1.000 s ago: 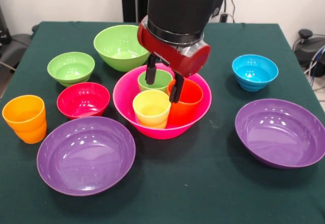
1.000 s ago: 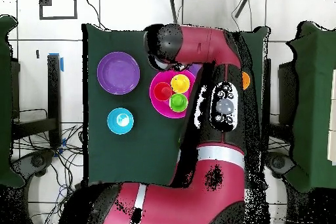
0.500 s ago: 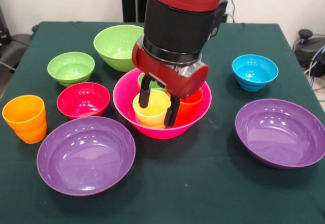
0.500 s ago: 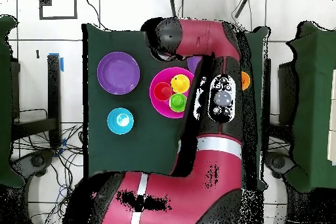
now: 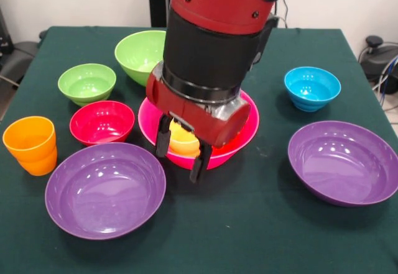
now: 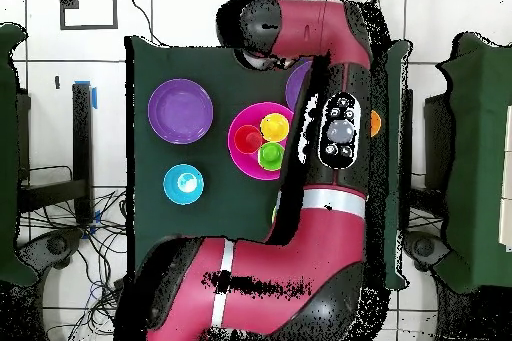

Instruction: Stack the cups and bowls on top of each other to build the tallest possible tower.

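— What's changed on your end?

— My gripper [image 5: 179,154] has pulled off the cups toward the near rim of the hot-pink bowl [image 5: 245,134]; a second ago it hung over the green and red-orange ones. Its fingers are spread wide, holding nothing.

— And the cups?

— Overhead, the yellow-orange cup [image 6: 274,127], red-orange cup [image 6: 248,139] and green cup [image 6: 270,155] sit side by side inside that bowl, not nested. The orange cup [image 5: 30,145] stands apart on the desk [image 5: 261,237]. No tower yet, I'd judge.
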